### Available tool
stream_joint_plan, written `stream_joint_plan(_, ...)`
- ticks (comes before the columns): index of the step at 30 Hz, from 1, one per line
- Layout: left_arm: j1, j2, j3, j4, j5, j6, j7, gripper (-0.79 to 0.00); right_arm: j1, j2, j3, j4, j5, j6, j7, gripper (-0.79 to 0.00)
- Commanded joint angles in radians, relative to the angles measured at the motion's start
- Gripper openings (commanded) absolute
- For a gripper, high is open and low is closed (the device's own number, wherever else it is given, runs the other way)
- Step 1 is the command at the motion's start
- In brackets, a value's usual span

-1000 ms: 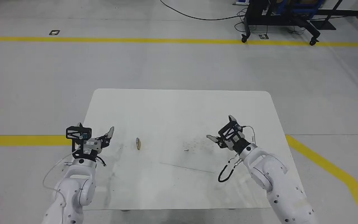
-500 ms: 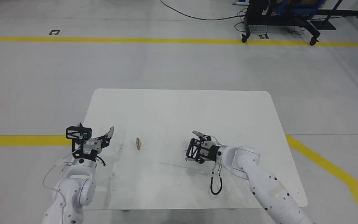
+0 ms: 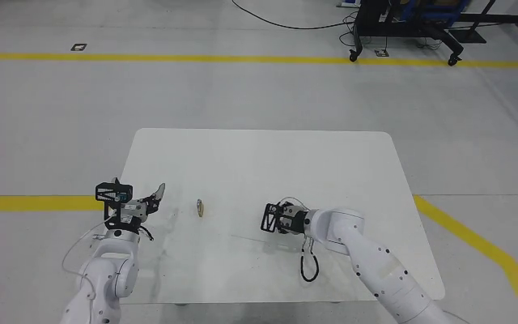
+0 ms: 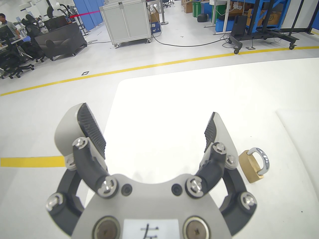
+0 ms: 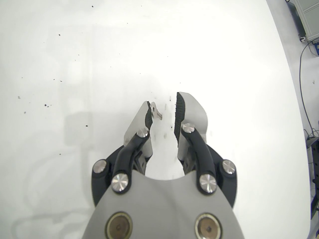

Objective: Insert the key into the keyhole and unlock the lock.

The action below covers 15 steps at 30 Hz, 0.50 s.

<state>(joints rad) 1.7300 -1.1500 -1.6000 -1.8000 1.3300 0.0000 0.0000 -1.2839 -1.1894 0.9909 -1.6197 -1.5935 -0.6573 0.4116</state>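
Right end effector (image 5: 163, 101), narrow but not closed, straddles the key (image 5: 156, 112): light, stiff, probably slippery; I'd pinch its head.

Lock (image 3: 199, 208) on white table (image 3: 324, 162), between left gripper (image 3: 139, 197) and right gripper (image 3: 266, 220).

White rectangular tabletop (image 3: 243, 154), rounded corners, matte and smudged. Brass padlock with silver shackle (image 4: 253, 165) lying left of centre, about midway between near and far edges. Small silver metal key (image 5: 156, 113) on surface right of centre, well apart from padlock. Tiny dark specks (image 5: 46, 105) scattered around key and across middle. Faint grey scuff line (image 3: 259, 240) near front edge, between padlock and key.
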Motion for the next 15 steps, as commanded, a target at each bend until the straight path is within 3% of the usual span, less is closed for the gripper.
stream_joint_plan(1,0.000,0.000,0.000,0.000,0.000,0.000,0.000,0.000,0.005,-0.001,-0.005,0.002,0.000,0.001,0.008,-0.785)
stream_joint_plan(15,0.000,0.000,0.000,0.000,0.000,0.000,0.000,0.000,-0.014,0.011,0.007,-0.022,-0.020,-0.032,-0.041,-0.785)
